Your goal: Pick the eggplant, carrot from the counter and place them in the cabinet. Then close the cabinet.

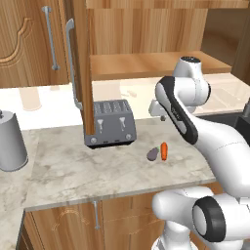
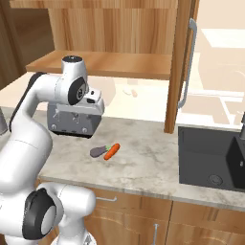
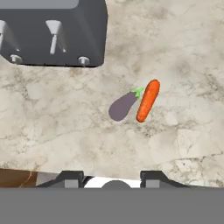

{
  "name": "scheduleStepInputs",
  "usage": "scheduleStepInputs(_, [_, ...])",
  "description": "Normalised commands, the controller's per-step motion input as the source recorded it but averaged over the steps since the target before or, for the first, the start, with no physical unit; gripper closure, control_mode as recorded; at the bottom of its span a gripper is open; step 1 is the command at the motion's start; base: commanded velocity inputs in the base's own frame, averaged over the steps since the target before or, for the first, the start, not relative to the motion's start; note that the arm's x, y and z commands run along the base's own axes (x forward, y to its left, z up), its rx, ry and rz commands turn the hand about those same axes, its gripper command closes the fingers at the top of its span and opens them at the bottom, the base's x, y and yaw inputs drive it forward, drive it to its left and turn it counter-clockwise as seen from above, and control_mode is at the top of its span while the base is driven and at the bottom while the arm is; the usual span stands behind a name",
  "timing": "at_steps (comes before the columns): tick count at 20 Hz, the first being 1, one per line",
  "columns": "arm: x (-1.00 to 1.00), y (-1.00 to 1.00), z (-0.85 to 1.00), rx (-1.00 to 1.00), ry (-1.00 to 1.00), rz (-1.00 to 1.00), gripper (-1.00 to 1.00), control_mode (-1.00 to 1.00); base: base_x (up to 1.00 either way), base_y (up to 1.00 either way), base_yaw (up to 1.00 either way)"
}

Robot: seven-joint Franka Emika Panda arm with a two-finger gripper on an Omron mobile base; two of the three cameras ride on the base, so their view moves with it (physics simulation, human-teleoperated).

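The eggplant [image 1: 153, 154] [image 2: 98, 151] [image 3: 122, 106], small and dark purple, lies on the marbled counter [image 1: 73, 171] [image 3: 183, 52] in front of the toaster. The orange carrot [image 1: 164, 151] [image 2: 112, 151] [image 3: 148, 100] lies against its right side, touching it. My gripper [image 1: 160, 113] [image 3: 111, 179] hangs well above both, pointing down at them. It is open, its fingertips [image 3: 72, 177] apart with nothing between them. The cabinet stands open above the counter, with its wooden shelf [image 1: 146, 63] [image 2: 110, 62] bare and its door [image 1: 83, 63] [image 2: 179, 62] swung out edge-on.
A dark grey toaster [image 1: 111, 123] [image 2: 72, 119] [image 3: 52, 30] stands just behind the vegetables, under the open door. A grey metal pot [image 1: 10, 141] sits at the counter's left end. A black sink [image 2: 210, 158] is sunk into the counter to the right.
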Motion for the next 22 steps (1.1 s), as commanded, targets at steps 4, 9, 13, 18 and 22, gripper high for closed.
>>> scheduleStepInputs(4, [-0.01, 0.00, -0.24, -0.01, -0.04, 0.00, -1.00, -1.00, 0.00, 0.00, 0.00])
scheduleStepInputs(9, [-0.14, -0.16, -0.72, -0.01, -0.06, -0.01, -1.00, -1.00, 0.00, 0.00, 0.00])
scheduleStepInputs(13, [-0.06, -0.49, -0.89, 0.00, -0.01, -0.05, -1.00, -1.00, 0.00, 0.00, 0.00])
scheduleStepInputs(18, [0.32, -0.28, -0.73, 0.00, 0.00, -0.04, -1.00, -1.00, 0.00, 0.00, 0.00])
scheduleStepInputs(22, [0.44, -0.05, -0.59, 0.00, 0.00, -0.01, -1.00, -1.00, 0.00, 0.00, 0.00])
